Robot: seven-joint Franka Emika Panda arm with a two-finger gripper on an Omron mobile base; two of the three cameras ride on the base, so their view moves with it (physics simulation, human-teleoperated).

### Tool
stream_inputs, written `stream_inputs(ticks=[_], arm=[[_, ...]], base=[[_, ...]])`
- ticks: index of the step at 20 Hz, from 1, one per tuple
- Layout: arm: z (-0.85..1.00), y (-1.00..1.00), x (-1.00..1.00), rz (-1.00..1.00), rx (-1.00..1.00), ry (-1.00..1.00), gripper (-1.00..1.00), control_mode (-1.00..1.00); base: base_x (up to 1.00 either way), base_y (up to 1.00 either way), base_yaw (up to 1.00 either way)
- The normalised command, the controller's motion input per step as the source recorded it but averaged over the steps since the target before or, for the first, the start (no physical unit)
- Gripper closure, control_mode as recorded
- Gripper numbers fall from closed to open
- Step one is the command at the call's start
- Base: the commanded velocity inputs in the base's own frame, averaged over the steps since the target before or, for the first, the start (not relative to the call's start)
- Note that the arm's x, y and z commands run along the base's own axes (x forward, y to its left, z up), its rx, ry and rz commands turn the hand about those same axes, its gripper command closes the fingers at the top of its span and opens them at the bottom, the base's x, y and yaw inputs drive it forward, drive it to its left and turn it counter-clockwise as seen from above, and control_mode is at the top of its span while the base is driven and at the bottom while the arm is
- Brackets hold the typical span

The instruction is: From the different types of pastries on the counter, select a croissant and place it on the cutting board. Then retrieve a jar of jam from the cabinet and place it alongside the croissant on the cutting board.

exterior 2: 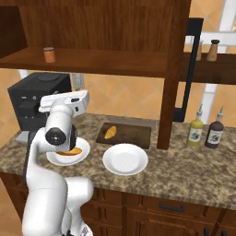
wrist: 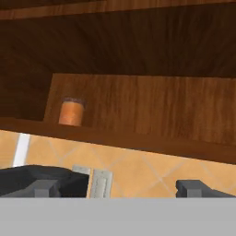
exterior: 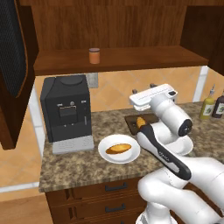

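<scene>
Gripper (wrist: 117, 188) below jar of jam (wrist: 71, 112)

Desk layout, cabinet shelf above

Croissant (exterior 2: 110, 132) on the cutting board (exterior 2: 131, 134) at desk (exterior 2: 184, 166) rear; loaf (exterior: 118, 148) on a plate (exterior: 119, 158) left of the board, a second plate (exterior 2: 125, 159) in front of it. Coffee machine (exterior: 65, 109) far left, two bottles (exterior 2: 195, 131) right. Jar of jam (exterior: 94, 55) on the cabinet shelf (exterior: 131, 59).
</scene>
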Motion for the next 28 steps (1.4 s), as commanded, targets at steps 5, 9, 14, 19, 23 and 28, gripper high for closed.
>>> stream_inputs(ticks=[5,9,14,19,23,28], arm=[[0.82,0.42,-0.12,0.04,0.0,0.0,-1.0,-1.0],[0.73,0.43,-0.07,0.05,0.0,0.0,-1.0,-1.0],[0.44,0.24,0.0,0.02,0.0,0.0,-1.0,-1.0],[0.01,0.11,0.19,0.0,0.0,0.16,-1.0,-1.0],[0.18,0.25,0.33,0.0,0.0,0.38,-1.0,-1.0],[0.13,0.1,0.09,0.0,0.0,0.14,-1.0,-1.0]], base=[[0.0,0.0,0.0],[0.0,0.0,0.0],[0.0,0.0,0.0],[0.0,0.0,0.0],[0.0,0.0,0.0],[0.0,0.0,0.0]])
